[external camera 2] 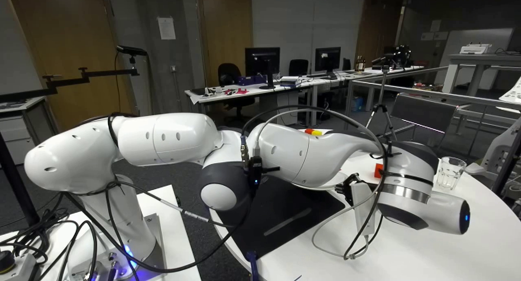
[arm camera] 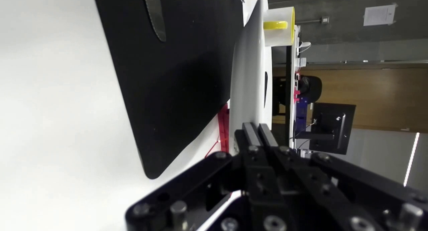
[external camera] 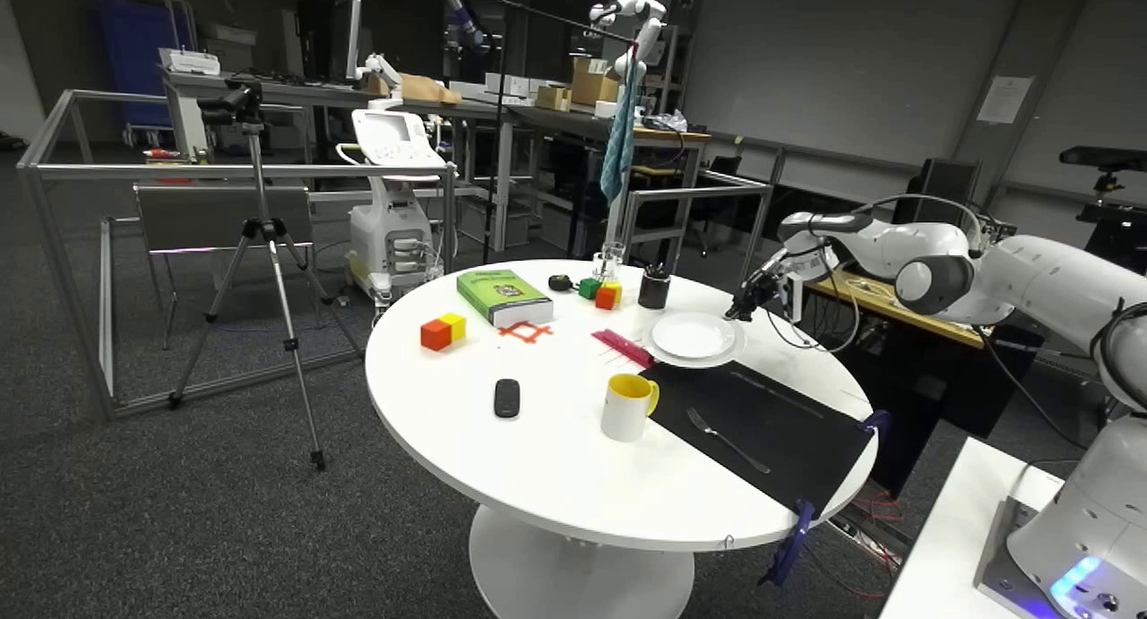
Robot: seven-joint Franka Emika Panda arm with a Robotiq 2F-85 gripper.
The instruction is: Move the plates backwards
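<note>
The plates (external camera: 693, 338) are white and round, a smaller one on a wider one, on the white round table at the black mat's far edge. In an exterior view the arm mostly hides the plates (external camera 2: 334, 181). In the wrist view the plates (arm camera: 245, 84) show edge-on. My gripper (external camera: 737, 315) is at the rim on the robot's side; it also shows in an exterior view (external camera 2: 340, 187). In the wrist view its fingers (arm camera: 258, 127) are nearly together, with the rim running between the fingertips.
The black mat (external camera: 771, 431) carries a fork (external camera: 726, 440) and a knife (external camera 2: 287, 222). A white-yellow cup (external camera: 625, 411) stands in front of the plates. A red strip (external camera: 625, 348) lies beside them. A pen holder (external camera: 654, 289), glasses (external camera: 607, 265), blocks (external camera: 607, 296) and a green book (external camera: 504, 298) stand farther off.
</note>
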